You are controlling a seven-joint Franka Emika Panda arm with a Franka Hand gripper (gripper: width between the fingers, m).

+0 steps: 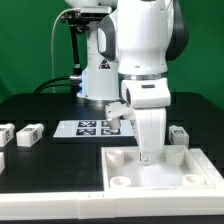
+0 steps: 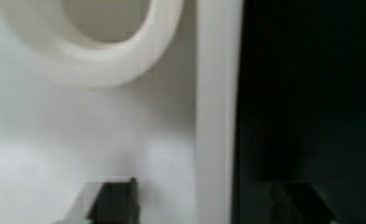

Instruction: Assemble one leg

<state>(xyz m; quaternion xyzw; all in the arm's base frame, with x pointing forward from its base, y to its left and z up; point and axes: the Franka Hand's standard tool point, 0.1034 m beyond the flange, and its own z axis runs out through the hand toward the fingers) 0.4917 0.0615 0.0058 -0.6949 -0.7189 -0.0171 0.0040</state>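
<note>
Nearest: white panel (image 1: 160, 172), round socket (image 1: 119, 157) in its corner. Low over panel's far edge, beside that socket: gripper (image 1: 148, 154), pointing straight down. Wrist view: dark fingertips (image 2: 112, 202) spread apart, one over panel, other over black table (image 2: 322, 100) past panel's rim; that rim between them. Just behind panel's far corner, exterior view's right: leg (image 1: 178, 133), on table, ungripped. Farther behind panel: marker board (image 1: 92, 127). Well off panel, exterior view's left: more legs (image 1: 30, 132).

Black surface (image 1: 40, 170), carrying: marker board (image 1: 92, 127), mid-rear; large white panel (image 1: 125, 172) with round sockets, front; loose legs (image 1: 30, 133) at the exterior view's left; single leg (image 1: 178, 132) at its right.
</note>
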